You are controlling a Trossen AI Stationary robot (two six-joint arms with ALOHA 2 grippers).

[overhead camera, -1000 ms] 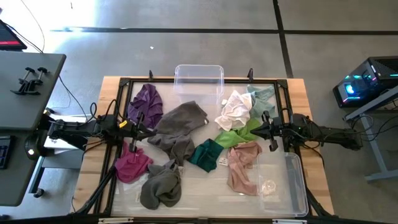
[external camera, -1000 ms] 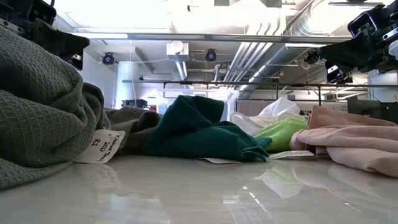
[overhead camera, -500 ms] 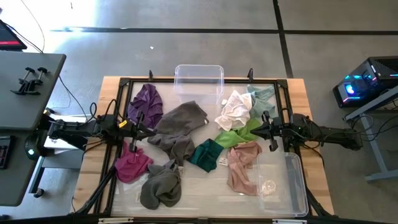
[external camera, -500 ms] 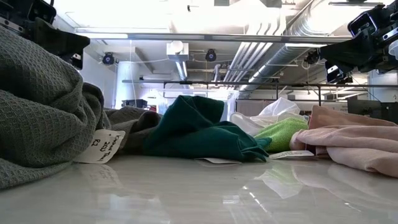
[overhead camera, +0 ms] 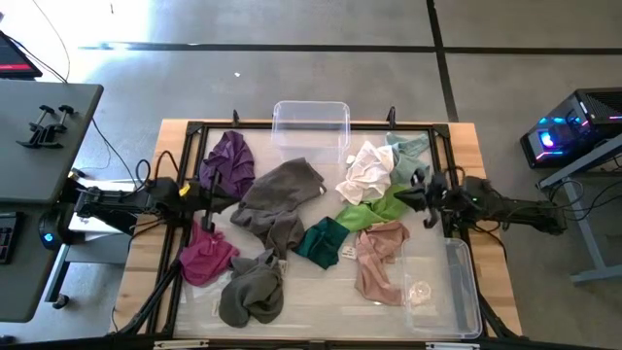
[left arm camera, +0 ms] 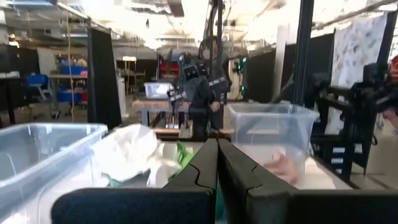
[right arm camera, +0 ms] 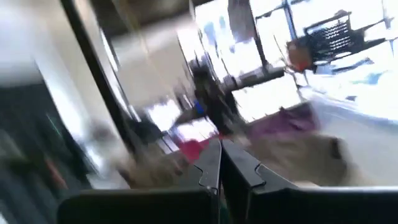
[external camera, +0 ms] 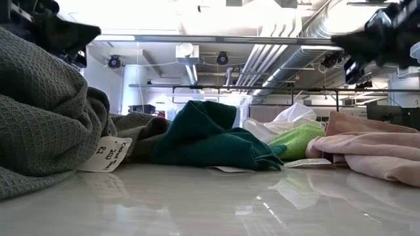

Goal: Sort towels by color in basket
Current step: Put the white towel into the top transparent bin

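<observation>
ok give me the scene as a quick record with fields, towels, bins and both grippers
towels on table: purple towel, large grey towel, white towel, pale teal towel, lime green towel, dark teal towel, pink towel, magenta towel, grey waffle-weave towel
bins: clear plastic bin at the far edge; second clear plastic bin near the right front corner
sorted so far: none, no towel in a bin
left gripper: shut, holding nothing, beside the purple towel
right gripper: shut, holding nothing, over the lime green towel
</observation>
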